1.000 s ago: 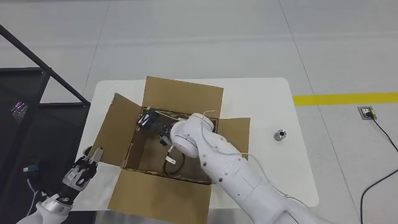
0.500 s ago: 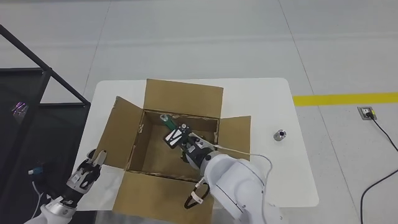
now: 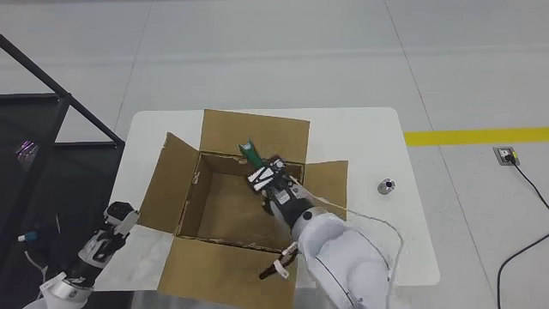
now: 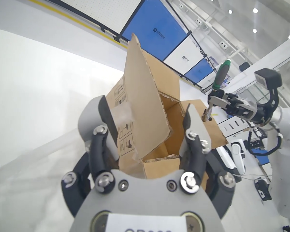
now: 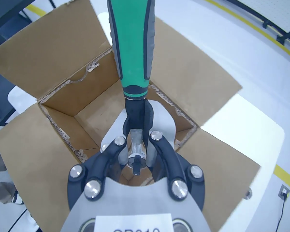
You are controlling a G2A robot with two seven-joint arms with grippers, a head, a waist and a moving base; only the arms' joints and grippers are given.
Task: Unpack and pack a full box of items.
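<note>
Two claws: the right claw [image 5: 137,121] grips a green-handled wrench [image 5: 131,37] above the open box [image 3: 257,133]; the left claw [image 4: 147,112] gapes wide near its side flap.

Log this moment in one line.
right claw: shut on green-handled wrench, held over open box | left claw: open, near box flap | small metal part: on table beside box

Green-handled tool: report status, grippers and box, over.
Right gripper shut on green-handled tool, held above open box. Left gripper open beside box flap. Small metal cylinder on table, clear of box.
</note>
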